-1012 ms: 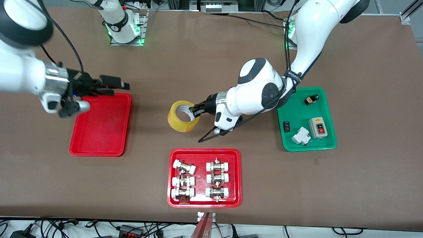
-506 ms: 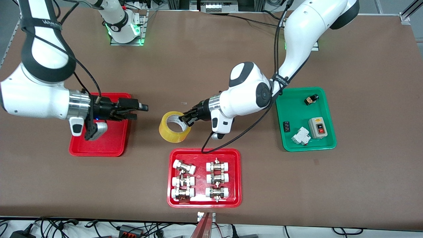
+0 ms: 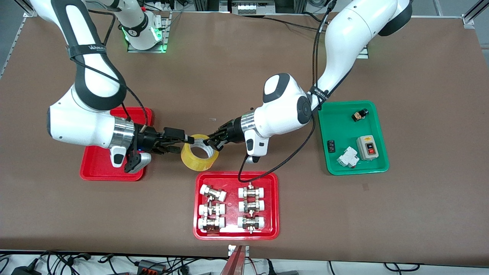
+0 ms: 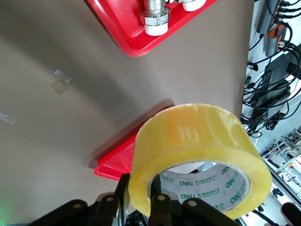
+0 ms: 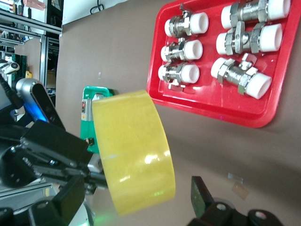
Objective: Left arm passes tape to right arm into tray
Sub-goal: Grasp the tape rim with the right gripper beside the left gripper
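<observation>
Front view: tape (image 3: 195, 157) mid-frame, pinched at rim by left gripper (image 3: 211, 141); right gripper (image 3: 182, 140) spread, straddling rim.
Left wrist view: left fingers (image 4: 160, 205) clamped on wall.
Right wrist view: light, stiff, slick; best grabbed through core.

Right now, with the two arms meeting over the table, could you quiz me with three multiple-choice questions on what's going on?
1. Where is the tape?
A. In the green tray
B. In the air between the two grippers
C. Among the fittings

2. How many fittings lie in the red tray nearest the front camera?
A. Four
B. Six
C. Nine

3. What holds the tape?
A. The left gripper
B. Nothing
C. The plain red tray

Answers: 1 B, it hangs between the left gripper and the right gripper. 2 B, two columns of three. 3 A, its fingers pinch the roll's wall; the right gripper's fingers are open around it.
</observation>
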{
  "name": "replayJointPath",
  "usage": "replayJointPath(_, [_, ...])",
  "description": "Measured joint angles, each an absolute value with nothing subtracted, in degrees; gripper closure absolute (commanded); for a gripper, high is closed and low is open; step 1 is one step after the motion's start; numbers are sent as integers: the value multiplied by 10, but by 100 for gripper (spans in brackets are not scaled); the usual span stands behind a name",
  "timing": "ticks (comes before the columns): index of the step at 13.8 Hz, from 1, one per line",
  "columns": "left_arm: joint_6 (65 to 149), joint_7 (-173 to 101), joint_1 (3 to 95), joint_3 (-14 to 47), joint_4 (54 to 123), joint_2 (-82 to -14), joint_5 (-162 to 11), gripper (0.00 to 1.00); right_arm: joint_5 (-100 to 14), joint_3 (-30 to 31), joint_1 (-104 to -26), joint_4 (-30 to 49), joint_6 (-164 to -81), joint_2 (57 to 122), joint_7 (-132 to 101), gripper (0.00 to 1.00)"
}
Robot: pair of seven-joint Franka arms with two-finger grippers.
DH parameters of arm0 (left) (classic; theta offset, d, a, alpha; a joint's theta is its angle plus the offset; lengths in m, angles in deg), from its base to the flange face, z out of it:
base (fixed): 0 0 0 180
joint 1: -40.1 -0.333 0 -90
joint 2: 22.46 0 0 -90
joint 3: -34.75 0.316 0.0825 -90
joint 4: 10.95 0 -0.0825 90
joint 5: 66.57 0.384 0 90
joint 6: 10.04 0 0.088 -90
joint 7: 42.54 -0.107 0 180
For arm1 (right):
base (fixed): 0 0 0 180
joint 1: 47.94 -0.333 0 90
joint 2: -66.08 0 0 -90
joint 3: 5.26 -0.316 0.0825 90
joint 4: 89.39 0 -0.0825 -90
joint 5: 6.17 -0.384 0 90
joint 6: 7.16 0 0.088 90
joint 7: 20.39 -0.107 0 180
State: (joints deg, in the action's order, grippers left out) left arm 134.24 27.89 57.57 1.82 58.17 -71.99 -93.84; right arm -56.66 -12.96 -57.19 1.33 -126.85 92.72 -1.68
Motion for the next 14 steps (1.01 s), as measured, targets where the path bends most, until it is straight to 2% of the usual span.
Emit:
replayJointPath(1, [1342,277,576,18,582,-720,-938,99,-567,-130,-574,13,-1275,929,-17,21])
replayJointPath(2, [1342,274,576,19,582,-720,-938,99,-567,-130,-576,13,-1280,930,-15,49])
replayJointPath(3, [1342,272,577,19,582,-721,-938,99,-567,-130,-576,13,-1282,931,-8,68])
replayJointPath(5, [1342,270,577,19,582,-721,-938,99,-567,-129,-576,12,-1284,933,7,95])
replayJointPath(6, [1343,269,577,19,581,-721,-938,99,-566,-127,-576,12,-1285,934,12,100])
replayJointPath(9, [1343,267,577,19,581,-721,-938,98,-566,-127,-576,11,-1285,934,23,100])
replayJointPath(10, [1343,267,577,19,581,-721,-938,95,-566,-127,-576,11,-1285,934,23,100])
replayJointPath(11, [1343,267,577,19,581,-721,-938,77,-566,-127,-576,11,-1285,934,23,100])
replayJointPath(12, [1343,267,577,19,580,-721,-938,1,-566,-127,-576,11,-1285,934,23,100])
replayJointPath(14, [1344,261,577,19,579,-721,-935,0,-566,-127,-577,10,-1286,934,23,100])
